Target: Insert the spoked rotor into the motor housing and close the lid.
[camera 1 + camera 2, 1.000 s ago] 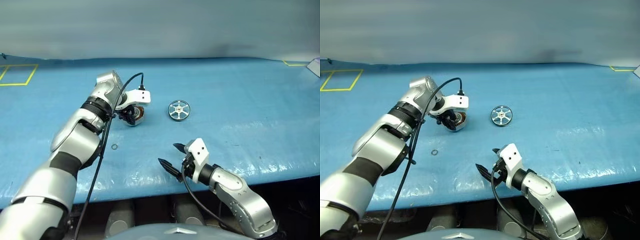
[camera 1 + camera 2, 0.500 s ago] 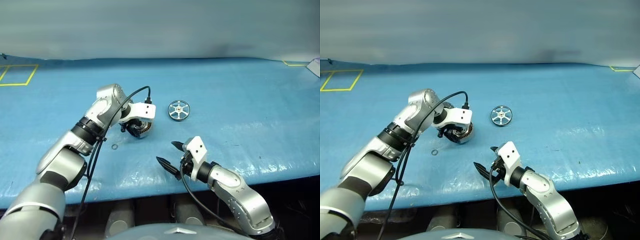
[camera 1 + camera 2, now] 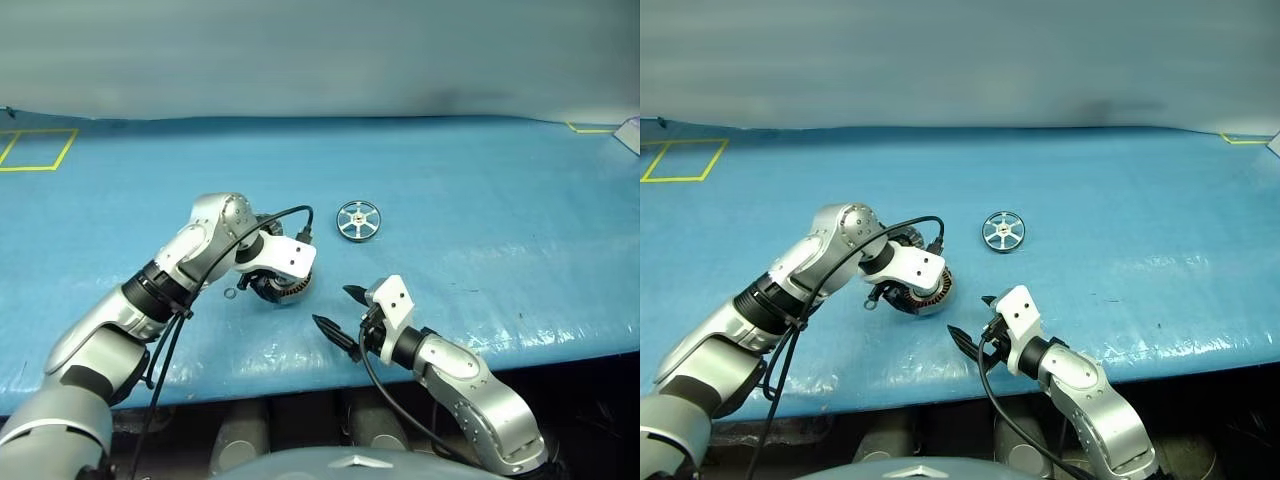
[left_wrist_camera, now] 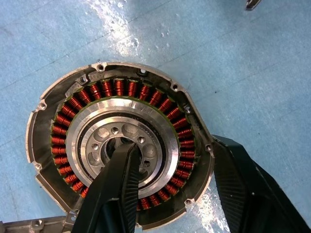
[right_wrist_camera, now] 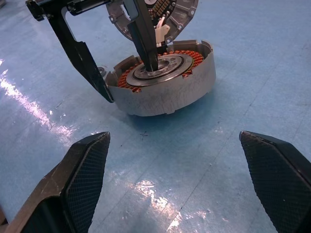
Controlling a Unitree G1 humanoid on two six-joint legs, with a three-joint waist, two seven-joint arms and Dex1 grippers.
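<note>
Dragged the motor housing nearer across the blue worktop since a second ago, our left end effector clamping its wall, lid up, spoked rotor lying beyond it, right end effector spread wide beside.

Bright, even light from above
I see glare streaks on the blue sheet near its front edge; shadows soft, wrist views sharp
</note>
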